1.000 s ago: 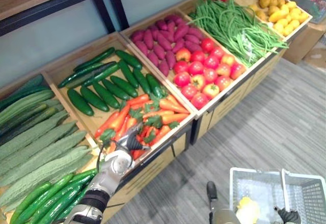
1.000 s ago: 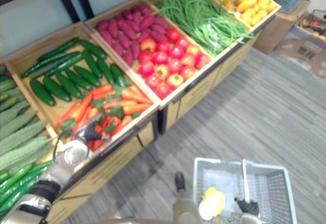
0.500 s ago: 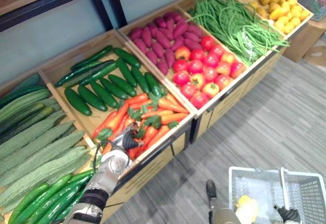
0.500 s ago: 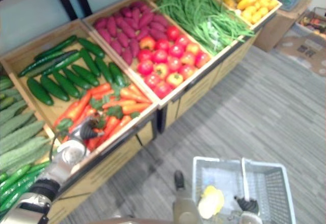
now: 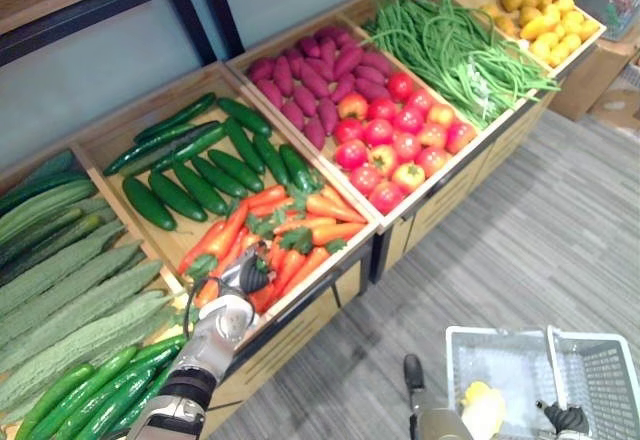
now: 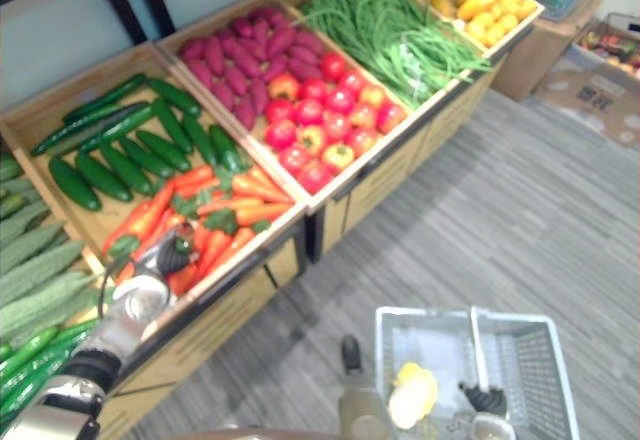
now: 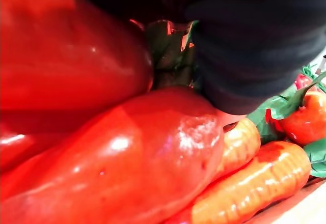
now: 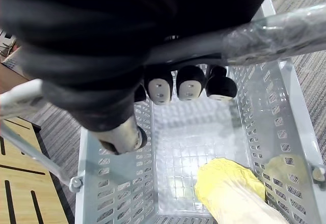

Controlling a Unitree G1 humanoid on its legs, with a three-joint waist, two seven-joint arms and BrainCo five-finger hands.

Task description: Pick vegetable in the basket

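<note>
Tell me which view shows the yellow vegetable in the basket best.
The right wrist view: the yellow vegetable lies close and large on the basket floor, below the right hand curled round the handle. Both eye views show it small at the bottom edge; the left wrist view faces carrots.

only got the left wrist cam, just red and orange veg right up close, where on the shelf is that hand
Observer: The left hand is on the carrots at the near end of a wooden crate; cucumbers fill its far end.
Operator: where's the basket
Observer: The basket is low on the robot's right, with the right hand curled round its handle.
Operator: anything in it
Observer: One pale yellow vegetable lies on the bottom.
</note>
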